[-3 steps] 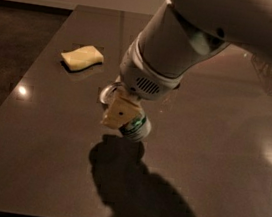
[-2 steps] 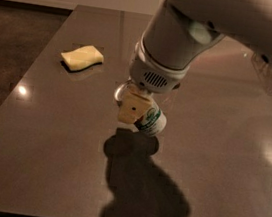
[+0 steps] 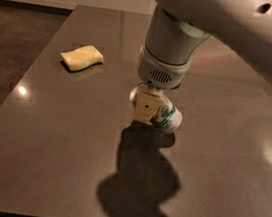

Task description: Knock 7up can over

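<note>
Looks like the knocking step itself. The gripper (image 3: 147,109) is down low over the middle of the dark table (image 3: 45,143), right up against the 7up can (image 3: 169,119), which is tilted toward the right and not lying flat. The gripper is partly open, but I can't tell whether it's clamping the can. I'd guess it needs one more nudge rightward. The yellow sponge (image 3: 82,57) sits well apart, far left.

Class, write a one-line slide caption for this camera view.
The gripper sits against a tipped 7up can on the table, a yellow sponge lying apart.
</note>
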You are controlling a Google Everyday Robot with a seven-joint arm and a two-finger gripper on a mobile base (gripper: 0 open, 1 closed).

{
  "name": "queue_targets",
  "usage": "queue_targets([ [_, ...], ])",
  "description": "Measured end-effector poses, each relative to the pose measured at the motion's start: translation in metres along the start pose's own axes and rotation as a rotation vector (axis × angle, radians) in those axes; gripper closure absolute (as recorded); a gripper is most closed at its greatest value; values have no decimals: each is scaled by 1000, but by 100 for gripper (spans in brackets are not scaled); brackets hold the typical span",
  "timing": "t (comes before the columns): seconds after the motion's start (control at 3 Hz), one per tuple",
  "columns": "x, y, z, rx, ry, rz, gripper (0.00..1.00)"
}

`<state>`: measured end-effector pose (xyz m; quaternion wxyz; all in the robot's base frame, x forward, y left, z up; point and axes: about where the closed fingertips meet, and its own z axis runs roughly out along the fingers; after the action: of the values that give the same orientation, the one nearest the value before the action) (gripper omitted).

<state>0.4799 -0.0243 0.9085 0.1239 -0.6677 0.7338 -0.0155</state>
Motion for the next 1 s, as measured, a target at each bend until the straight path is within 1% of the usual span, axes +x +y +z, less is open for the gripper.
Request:
queue_targets([
  [0.33,12,-6,9,-9,57,1,35],
  [0.67,19,-7,16,-20,85,0,13],
  [1.0,21,-4,26,-50,96,-8,0],
])
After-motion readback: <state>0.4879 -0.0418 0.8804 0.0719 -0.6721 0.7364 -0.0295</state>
